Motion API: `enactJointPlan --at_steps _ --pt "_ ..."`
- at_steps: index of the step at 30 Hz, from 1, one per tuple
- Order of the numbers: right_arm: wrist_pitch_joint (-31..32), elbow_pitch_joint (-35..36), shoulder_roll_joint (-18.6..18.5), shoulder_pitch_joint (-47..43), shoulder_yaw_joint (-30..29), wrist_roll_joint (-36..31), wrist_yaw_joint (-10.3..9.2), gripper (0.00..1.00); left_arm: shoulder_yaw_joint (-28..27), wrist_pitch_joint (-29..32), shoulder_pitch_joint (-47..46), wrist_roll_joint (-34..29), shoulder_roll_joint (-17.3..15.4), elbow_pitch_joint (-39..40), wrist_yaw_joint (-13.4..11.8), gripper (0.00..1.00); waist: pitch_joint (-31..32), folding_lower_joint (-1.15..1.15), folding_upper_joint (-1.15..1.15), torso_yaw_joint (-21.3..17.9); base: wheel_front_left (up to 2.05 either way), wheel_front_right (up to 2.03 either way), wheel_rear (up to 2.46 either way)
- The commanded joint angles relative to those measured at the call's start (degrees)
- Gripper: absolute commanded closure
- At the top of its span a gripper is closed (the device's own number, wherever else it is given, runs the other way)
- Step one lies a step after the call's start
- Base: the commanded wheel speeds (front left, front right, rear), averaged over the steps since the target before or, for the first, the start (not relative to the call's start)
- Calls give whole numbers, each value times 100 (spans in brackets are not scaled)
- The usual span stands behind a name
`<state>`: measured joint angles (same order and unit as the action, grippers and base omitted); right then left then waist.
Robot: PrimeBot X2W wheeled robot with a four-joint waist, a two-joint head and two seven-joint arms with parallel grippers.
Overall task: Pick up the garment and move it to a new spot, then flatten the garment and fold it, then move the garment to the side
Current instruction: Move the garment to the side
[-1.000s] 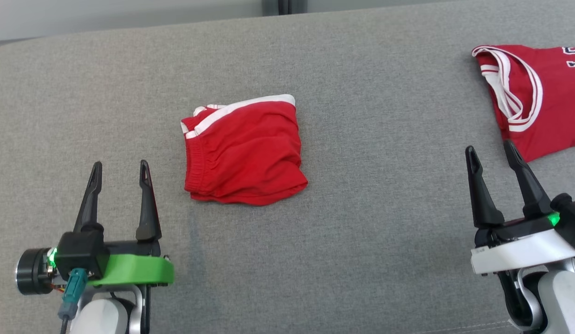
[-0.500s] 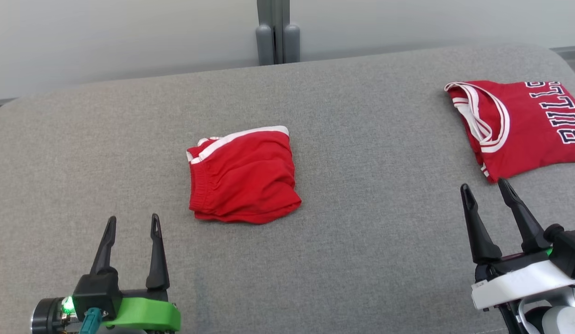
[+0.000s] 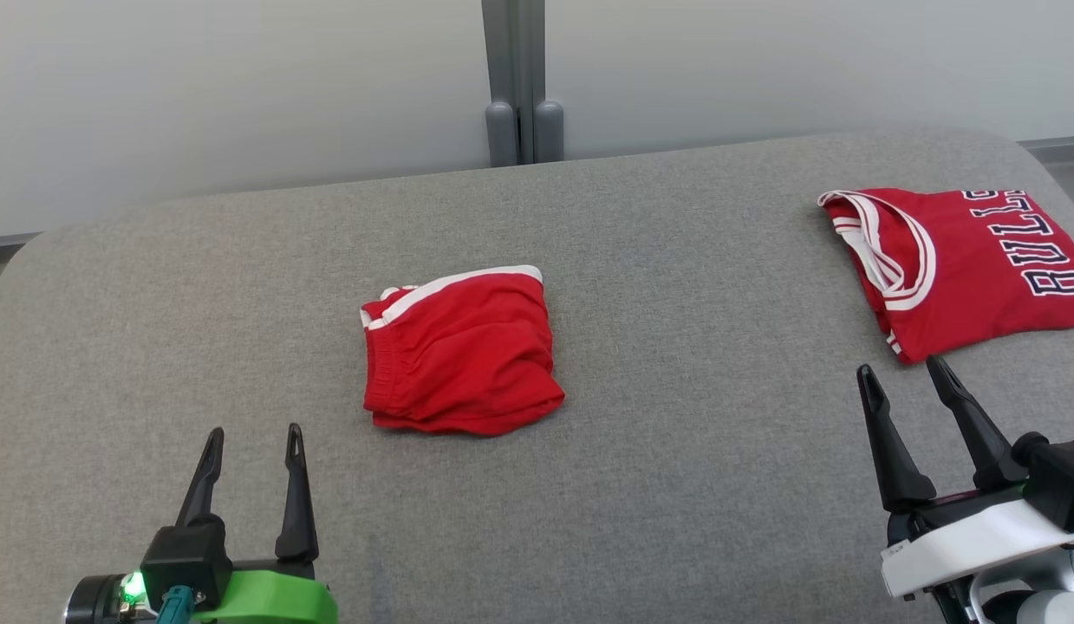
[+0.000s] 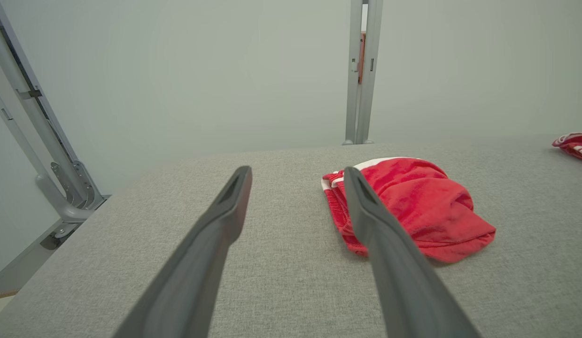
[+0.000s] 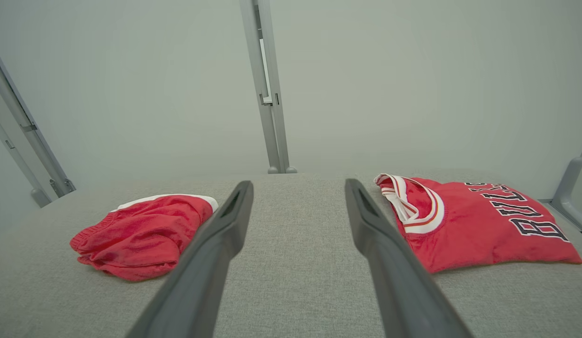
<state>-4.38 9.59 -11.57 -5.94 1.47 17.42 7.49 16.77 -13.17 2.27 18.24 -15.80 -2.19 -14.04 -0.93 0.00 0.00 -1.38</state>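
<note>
Head camera pitch has risen over the last second: more of the wall and the metal post (image 3: 517,87) is now in frame, and everything sits lower in the head view. That is a change of view, not of the cloth. Both garments keep the same layout against each other. Both arms appear somewhat drawn back toward the body.

Tool state: the left gripper (image 3: 254,429) has its jaws spread wide and holds nothing; it hovers near the front edge, apart from the cloth. The right gripper (image 3: 899,366) is likewise spread wide and empty, its tips just short of the lower hem of the jersey (image 3: 961,264), not touching it.

Task item: the red shorts (image 3: 461,351) lie near the middle of the grey padded surface (image 3: 675,520), folded into a compact, roughly square bundle, white trim along the far edge, waistband to the left. The lower edge is slightly rumpled.

Progress, as judged: relocating, flattening and folding look complete. The last step, moving the bundle to the side, looks outstanding, since it sits centrally.

Surroundings: the jersey occupies the far right, so the right side offers less free room; the left is open cloth. Nothing lies between either gripper and the shorts.
</note>
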Motion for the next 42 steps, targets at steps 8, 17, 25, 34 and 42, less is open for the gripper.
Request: enactJointPlan --at_steps 8,17,25,34,42 --pt "53 36 25 -98 -56 -40 0 0 17 -1 22 63 -71 -47 5 0 -9 0 0 32 0 0 0" --pt "109 103 33 -67 -117 -75 0 0 18 -47 -169 57 -67 -35 11 0 -160 0 0 136 0 0 0" --pt "307 87 -89 274 -190 -35 0 0 40 -143 -730 -70 46 172 49 0 -860 0 0 615 0 0 0" --pt "475 -648 -254 1407 379 99 0 0 143 -204 -1684 -256 394 105 378 0 -1858 0 0 1339 0 0 0" --pt "320 -1983 6 2612 1419 375 0 0 92 -205 -2070 -498 785 47 693 0 -2285 0 0 1712 0 0 0"
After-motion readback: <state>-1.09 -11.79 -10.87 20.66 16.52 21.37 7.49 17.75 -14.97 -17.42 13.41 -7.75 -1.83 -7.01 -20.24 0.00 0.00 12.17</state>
